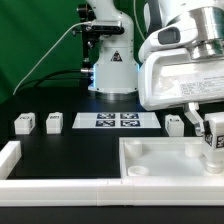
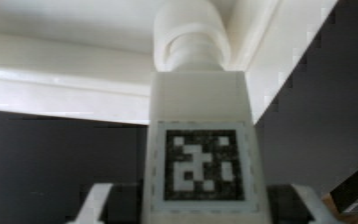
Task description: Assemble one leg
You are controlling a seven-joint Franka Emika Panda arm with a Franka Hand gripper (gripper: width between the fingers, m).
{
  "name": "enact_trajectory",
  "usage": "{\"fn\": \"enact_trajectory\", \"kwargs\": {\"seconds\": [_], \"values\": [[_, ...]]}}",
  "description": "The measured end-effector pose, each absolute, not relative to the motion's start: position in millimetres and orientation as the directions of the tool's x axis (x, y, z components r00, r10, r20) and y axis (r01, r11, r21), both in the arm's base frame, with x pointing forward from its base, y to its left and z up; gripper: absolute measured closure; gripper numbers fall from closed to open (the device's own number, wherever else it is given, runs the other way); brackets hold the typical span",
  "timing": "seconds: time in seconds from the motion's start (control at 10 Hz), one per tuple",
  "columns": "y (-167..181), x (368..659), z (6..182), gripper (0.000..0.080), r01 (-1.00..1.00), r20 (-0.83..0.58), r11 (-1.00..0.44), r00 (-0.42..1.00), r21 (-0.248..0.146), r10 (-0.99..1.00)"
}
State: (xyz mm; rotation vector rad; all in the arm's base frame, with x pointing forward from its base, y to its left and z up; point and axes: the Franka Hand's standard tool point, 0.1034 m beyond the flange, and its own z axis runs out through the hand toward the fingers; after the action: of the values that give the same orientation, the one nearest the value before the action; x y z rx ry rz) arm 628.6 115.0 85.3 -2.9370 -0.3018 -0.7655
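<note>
My gripper (image 1: 212, 128) is shut on a leg (image 1: 213, 143), a small white block with a black-and-white marker. I hold it upright over the right part of the big white tray-like piece (image 1: 160, 160). In the wrist view the leg (image 2: 202, 110) fills the middle between my two fingers (image 2: 105, 205), marker facing the camera. Its round end (image 2: 194, 45) is against a white corner of the tray-like piece (image 2: 51, 85). Three more legs lie on the table: two on the exterior view's left (image 1: 24, 123) (image 1: 53, 122) and one beside my gripper (image 1: 174, 124).
The marker board (image 1: 118, 121) lies flat at the middle of the black table. A white L-shaped fence (image 1: 12, 160) runs along the exterior view's left and front edges. The arm's base (image 1: 112, 70) stands at the back with a cable.
</note>
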Motion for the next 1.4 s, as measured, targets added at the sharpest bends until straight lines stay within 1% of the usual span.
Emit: {"fn": "enact_trajectory", "kwargs": {"seconds": [0.4,0.7,0.9,1.0,1.1,1.2,1.3,1.4], "values": [[114.0,626.4,76.0,0.0506,0.209,0.521,-0.977,0.838,-0.032,0.162],[114.6,623.6,75.1,0.0506,0.205,0.57,-0.979,0.807,-0.021,0.157],[112.4,622.2,73.8,0.0506,0.203,0.571,-0.979,0.806,-0.02,0.155],[111.2,622.1,73.6,0.0325,0.201,0.57,-0.979,0.807,-0.02,0.154],[109.7,622.4,73.8,0.0205,0.2,0.57,-0.98,0.807,-0.019,0.153],[108.2,622.7,74.2,0.0205,0.199,0.57,-0.98,0.807,-0.018,0.154],[106.2,623.2,75.5,0.0161,0.199,0.571,-0.98,0.806,-0.016,0.155],[104.3,623.4,77.3,0.0161,0.198,0.569,-0.98,0.808,-0.015,0.155]]}}
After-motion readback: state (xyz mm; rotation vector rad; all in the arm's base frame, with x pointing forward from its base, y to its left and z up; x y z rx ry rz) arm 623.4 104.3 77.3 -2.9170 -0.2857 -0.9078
